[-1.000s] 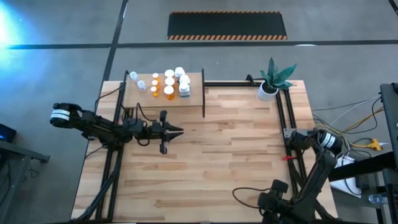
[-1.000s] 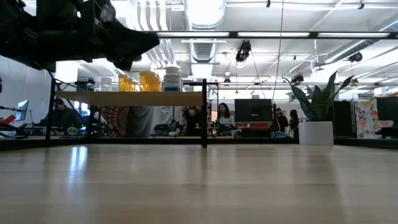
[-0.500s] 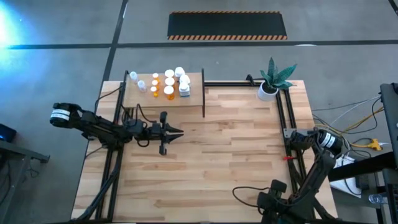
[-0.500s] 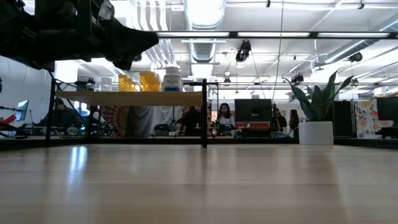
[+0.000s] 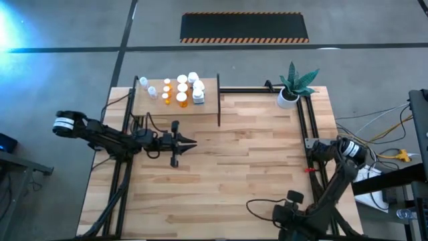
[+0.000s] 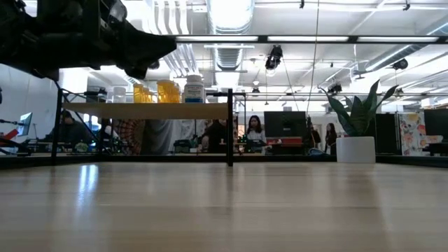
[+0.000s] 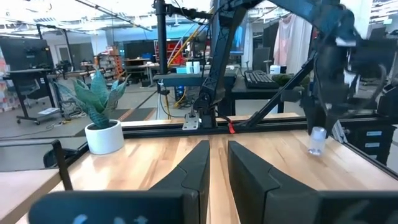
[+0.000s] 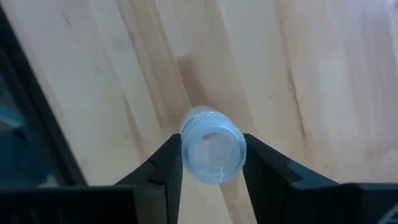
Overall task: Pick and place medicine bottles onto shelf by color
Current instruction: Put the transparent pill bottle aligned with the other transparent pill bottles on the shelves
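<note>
Presently, the left end effector (image 5: 190, 141) is held above the worktop (image 5: 234, 161) left of centre, just near of the shelf (image 5: 150, 106); its fingers are almost closed with a narrow gap, and nothing is held. On the shelf at far left, the medicine bottles (image 5: 182, 90) are grouped, orange, white and clear. At the near right corner, the right end effector (image 8: 212, 163) is pointed down at the worktop, and both fingers are seen pressed against a clear bottle (image 8: 212, 153) standing on the wood.
</note>
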`<state>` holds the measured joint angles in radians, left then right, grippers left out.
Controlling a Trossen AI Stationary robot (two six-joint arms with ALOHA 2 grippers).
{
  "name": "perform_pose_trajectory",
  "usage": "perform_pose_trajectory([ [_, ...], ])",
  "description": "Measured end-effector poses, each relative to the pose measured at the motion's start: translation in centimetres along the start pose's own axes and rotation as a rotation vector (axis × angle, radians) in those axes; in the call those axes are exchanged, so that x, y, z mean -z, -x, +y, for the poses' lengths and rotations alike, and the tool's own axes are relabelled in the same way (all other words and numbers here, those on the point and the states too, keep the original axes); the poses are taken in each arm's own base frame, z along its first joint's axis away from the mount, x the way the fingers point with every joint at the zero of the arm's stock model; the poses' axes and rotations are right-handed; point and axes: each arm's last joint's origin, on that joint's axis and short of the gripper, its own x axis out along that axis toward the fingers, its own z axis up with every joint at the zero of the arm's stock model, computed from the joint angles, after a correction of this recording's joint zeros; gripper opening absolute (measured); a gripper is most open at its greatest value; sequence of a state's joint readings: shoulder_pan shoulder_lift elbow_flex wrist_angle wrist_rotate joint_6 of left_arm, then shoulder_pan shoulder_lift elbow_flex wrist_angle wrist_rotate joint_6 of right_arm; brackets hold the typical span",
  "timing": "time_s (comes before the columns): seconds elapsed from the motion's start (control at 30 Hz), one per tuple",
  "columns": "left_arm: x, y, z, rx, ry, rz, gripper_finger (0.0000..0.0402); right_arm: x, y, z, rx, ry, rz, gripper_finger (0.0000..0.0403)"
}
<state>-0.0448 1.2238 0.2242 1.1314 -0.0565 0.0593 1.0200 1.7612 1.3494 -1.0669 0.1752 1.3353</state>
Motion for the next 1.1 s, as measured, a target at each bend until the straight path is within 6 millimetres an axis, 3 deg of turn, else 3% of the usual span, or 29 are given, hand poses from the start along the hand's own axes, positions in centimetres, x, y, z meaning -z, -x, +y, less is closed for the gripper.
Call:
perform_pose_trajectory([
  [0.2, 0.2, 1.6, 0.1, -0.01, 0.0, 0.02, 0.0038, -5.7, 1.5, -2.6, -0.051, 0.031, -0.019, 0.0131],
  [0.6, 1.0, 5.8, 0.3, -0.013, 0.03, -0.026, 0.0038, -23.7, 1.2, -11.2, -0.092, 0.251, -0.22, 0.0132],
  [0.73, 1.2, 6.0, 0.3, -0.012, 0.031, 0.002, 0.0038, -28.3, 0.1, -13.6, -0.073, 0.289, -0.245, 0.0132],
  [0.9, 1.7, 6.0, 0.3, -0.011, 0.037, 0.047, 0.0038, -33.2, -2.0, -14.8, -0.097, 0.338, -0.256, 0.0132],
  [1.1, 2.2, 5.9, 0.2, -0.009, 0.05, 0.078, 0.0038, -37.2, -4.5, -15.9, -0.088, 0.382, -0.215, 0.0132],
])
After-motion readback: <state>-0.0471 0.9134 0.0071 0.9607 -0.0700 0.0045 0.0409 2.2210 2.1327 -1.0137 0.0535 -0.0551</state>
